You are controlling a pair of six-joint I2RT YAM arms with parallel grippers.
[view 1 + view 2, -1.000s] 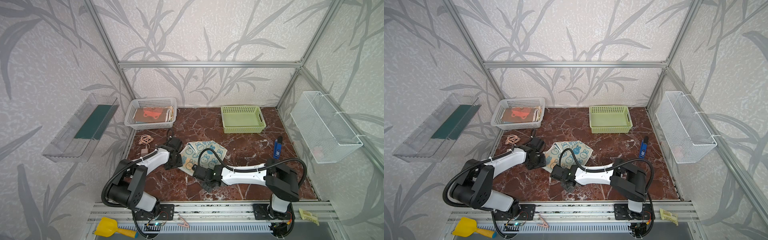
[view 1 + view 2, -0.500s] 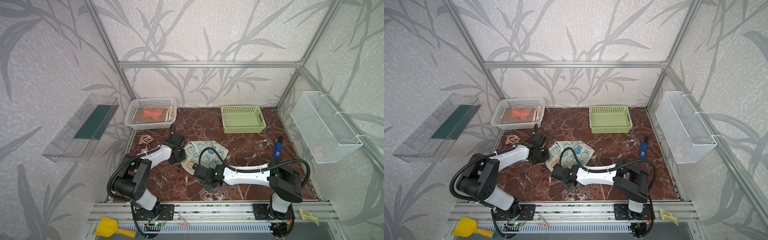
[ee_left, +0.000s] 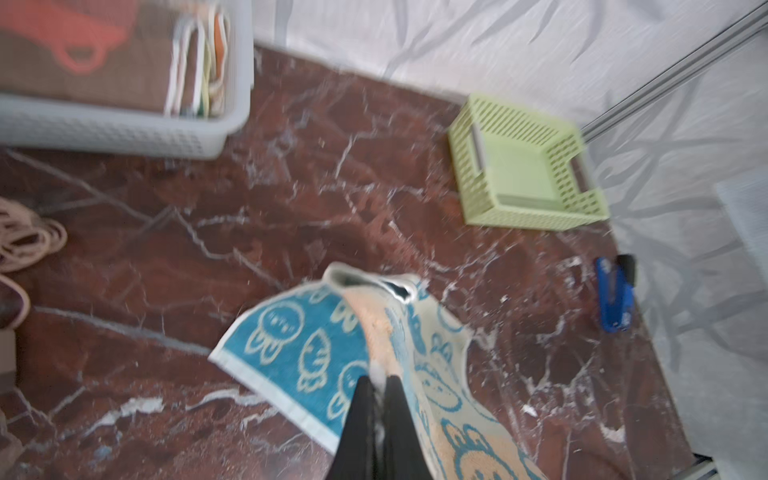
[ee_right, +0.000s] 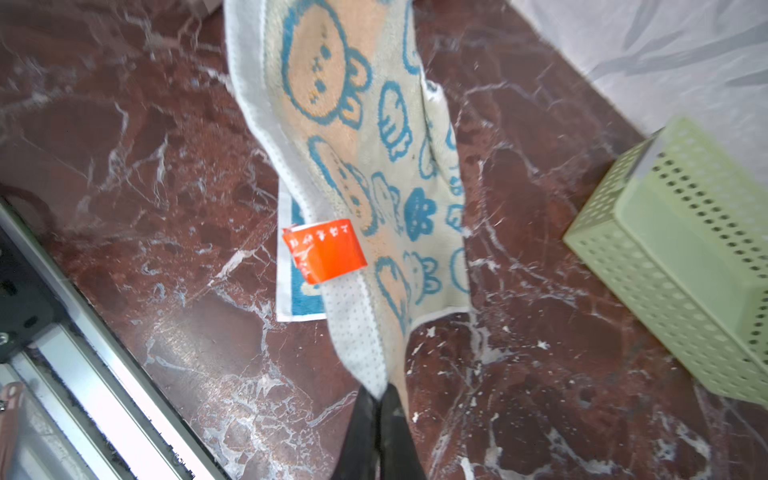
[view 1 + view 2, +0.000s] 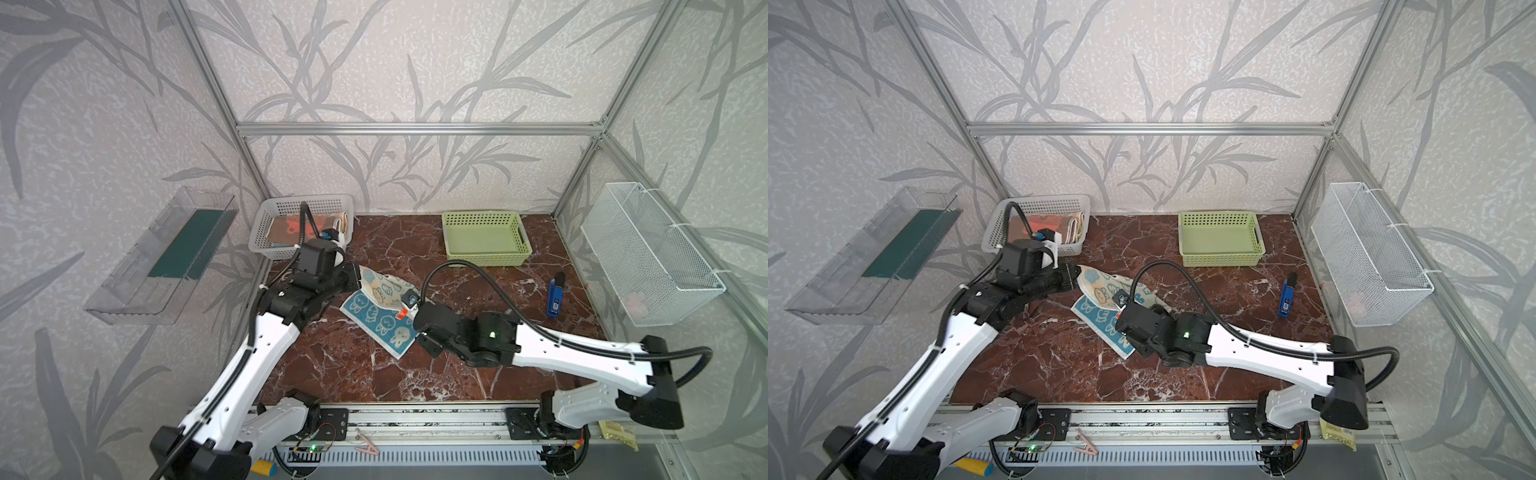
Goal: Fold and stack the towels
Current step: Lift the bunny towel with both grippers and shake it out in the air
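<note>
Now the left tool (image 3: 377,380) and right tool (image 4: 376,392) both pinch the white blue-bunny terry towel (image 5: 384,299) at mid-frame.

The jaws of the left gripper (image 3: 379,380) clamp an edge of the blue bunny towel (image 3: 291,345), green basket (image 3: 540,216) beyond.

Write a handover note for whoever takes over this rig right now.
Left gripper: shut on one edge of the bunny towel.
Right gripper: shut on another edge of it.
Towel: partly lifted, one end on the table; fold not finished.
Other towels: in the white basket; the green basket holds none.
Left to do: finish this fold and stack it; the rest likely follow.
</note>
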